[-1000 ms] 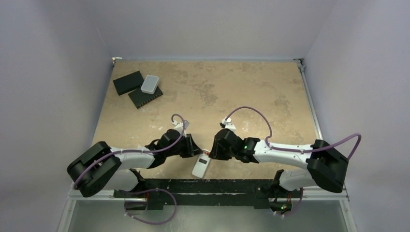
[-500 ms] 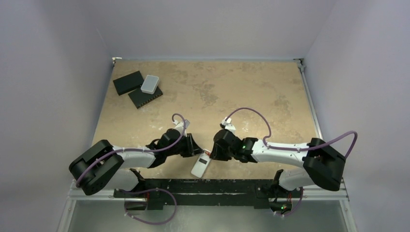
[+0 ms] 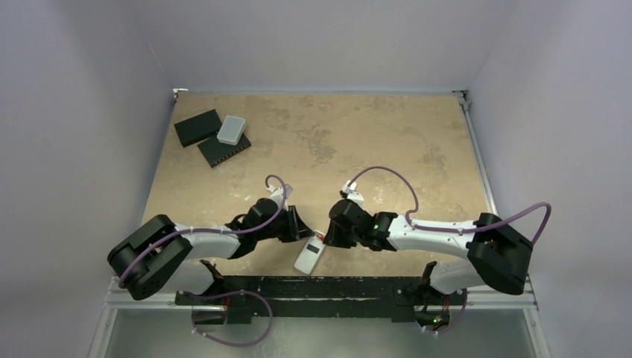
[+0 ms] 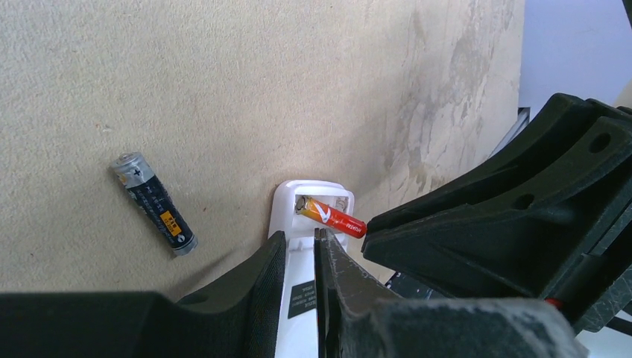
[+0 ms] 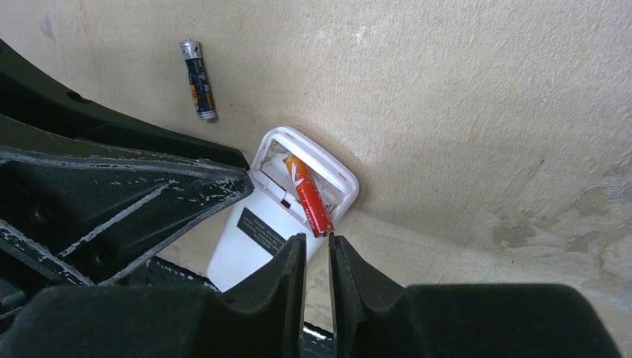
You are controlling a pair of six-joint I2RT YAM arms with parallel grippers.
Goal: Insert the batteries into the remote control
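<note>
The white remote control (image 3: 309, 257) lies back side up near the table's front edge, its battery bay open. My left gripper (image 4: 300, 239) is shut on the remote (image 4: 287, 205) just below the bay. The reddish-orange battery (image 5: 307, 198) sits tilted in the bay, one end sticking out. My right gripper (image 5: 317, 240) is closed on that protruding end, and the battery also shows in the left wrist view (image 4: 332, 216). The dark battery (image 4: 153, 203) lies loose on the table left of the remote and also shows in the right wrist view (image 5: 199, 80). Both grippers, left (image 3: 298, 224) and right (image 3: 334, 231), meet over the remote.
Two flat black slabs (image 3: 197, 127) (image 3: 223, 151) and a light grey rounded box (image 3: 232, 130) sit at the far left corner. A black rail (image 3: 313, 287) runs along the near edge just in front of the remote. Walls close in the table's sides.
Almost nothing. The right arm's elbow has shifted slightly left; both grippers, the remote and the batteries stay where they were.
</note>
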